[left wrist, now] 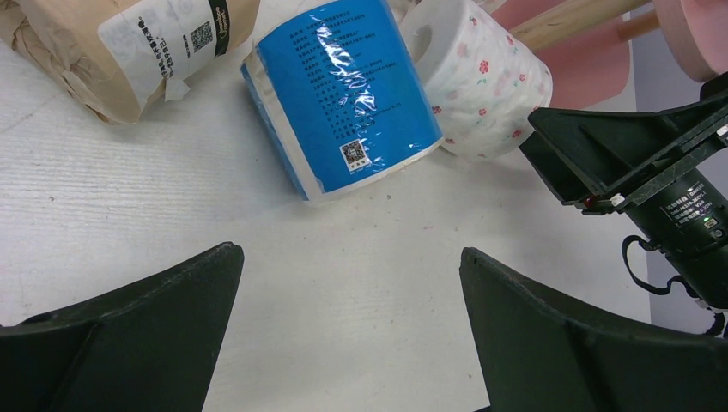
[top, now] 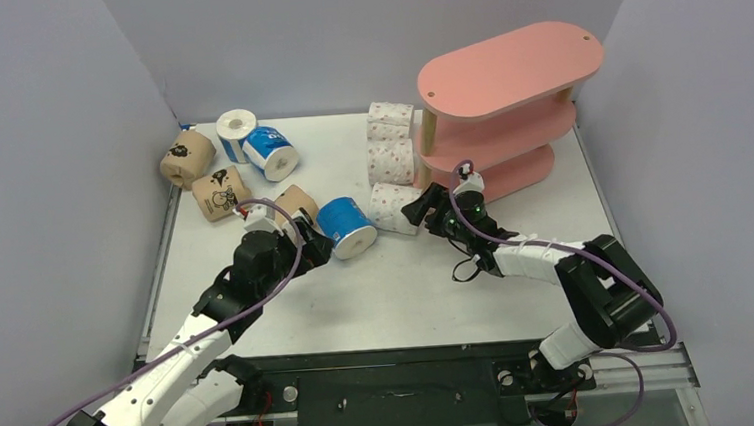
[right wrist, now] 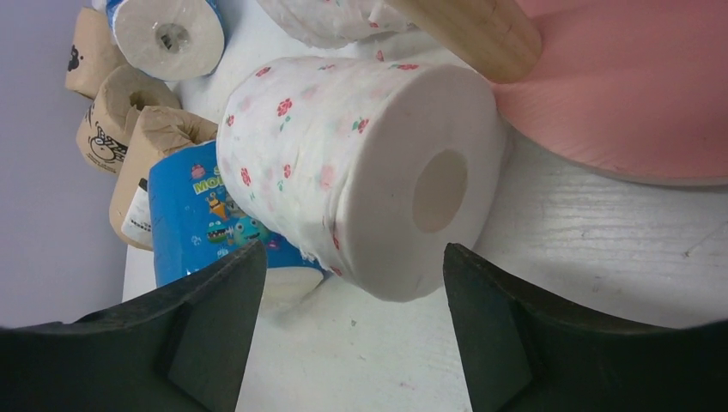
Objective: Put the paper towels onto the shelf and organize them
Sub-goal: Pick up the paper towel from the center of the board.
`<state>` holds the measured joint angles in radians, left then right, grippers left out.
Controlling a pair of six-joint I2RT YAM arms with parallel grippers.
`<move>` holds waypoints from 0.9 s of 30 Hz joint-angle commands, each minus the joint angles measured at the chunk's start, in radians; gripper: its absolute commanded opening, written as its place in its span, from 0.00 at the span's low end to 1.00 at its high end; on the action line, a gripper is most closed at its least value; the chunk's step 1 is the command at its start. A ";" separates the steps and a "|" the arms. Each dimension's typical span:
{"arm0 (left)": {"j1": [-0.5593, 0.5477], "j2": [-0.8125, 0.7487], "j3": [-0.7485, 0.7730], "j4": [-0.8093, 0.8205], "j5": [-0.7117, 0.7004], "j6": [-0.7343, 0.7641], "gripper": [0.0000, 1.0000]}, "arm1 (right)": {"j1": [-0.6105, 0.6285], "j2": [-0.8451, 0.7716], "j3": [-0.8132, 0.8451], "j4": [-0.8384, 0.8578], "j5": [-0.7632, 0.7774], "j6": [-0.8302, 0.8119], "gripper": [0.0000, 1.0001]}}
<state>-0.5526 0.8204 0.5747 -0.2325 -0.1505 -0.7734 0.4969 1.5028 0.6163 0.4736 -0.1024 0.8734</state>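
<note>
Pink-dotted roll (right wrist: 343, 163) framed by the open right tool (right wrist: 352, 249), blue roll (right wrist: 193, 215) just beside it; left tool (left wrist: 349, 253) open.

A robot test cell in a lab, not a home. Plain grey panels (top: 38, 146) wall in the white tabletop (top: 399, 292) at its left, far and right edges. A cabled left arm (top: 193, 356) and right arm (top: 578, 279) are bolted to a black rail (top: 396, 392) along its near edge. On the tabletop sit a small pink shelf (top: 504, 74) and loose wrapped rolls (top: 389, 157).

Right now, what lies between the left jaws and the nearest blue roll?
Only bare table before the blue roll, shown in the left wrist view.
</note>
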 commanded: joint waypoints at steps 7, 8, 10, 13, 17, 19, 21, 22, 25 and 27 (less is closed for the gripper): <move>0.008 -0.026 -0.006 0.025 0.006 0.017 0.98 | -0.017 0.084 0.058 0.177 -0.053 0.039 0.65; 0.008 -0.026 -0.007 0.026 0.005 0.016 0.98 | -0.016 0.091 0.057 0.185 -0.054 0.040 0.65; 0.008 -0.032 -0.010 0.025 0.004 0.015 0.98 | -0.016 0.097 0.054 0.198 -0.055 0.042 0.65; 0.008 -0.033 -0.015 0.026 0.005 0.012 0.98 | -0.019 0.108 0.046 0.221 -0.052 0.050 0.64; 0.008 -0.030 -0.019 0.031 0.011 0.003 0.98 | -0.017 0.131 0.019 0.287 -0.038 0.071 0.65; 0.008 -0.028 -0.021 0.034 0.013 -0.002 0.98 | -0.014 0.140 0.005 0.324 -0.035 0.084 0.65; 0.009 -0.026 -0.022 0.034 0.015 -0.005 0.98 | -0.009 0.145 -0.010 0.355 -0.032 0.094 0.65; 0.008 -0.027 -0.022 0.035 0.016 -0.006 0.98 | -0.006 0.146 -0.012 0.361 -0.031 0.100 0.63; 0.008 -0.027 -0.024 0.035 0.017 -0.010 0.98 | 0.014 0.137 -0.030 0.376 -0.021 0.105 0.62; 0.008 -0.029 -0.024 0.035 0.017 -0.012 0.98 | 0.029 0.122 -0.046 0.376 -0.005 0.105 0.62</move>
<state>-0.5480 0.8005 0.5518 -0.2333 -0.1463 -0.7784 0.4984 1.6356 0.5941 0.7486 -0.1337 0.9630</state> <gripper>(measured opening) 0.980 0.621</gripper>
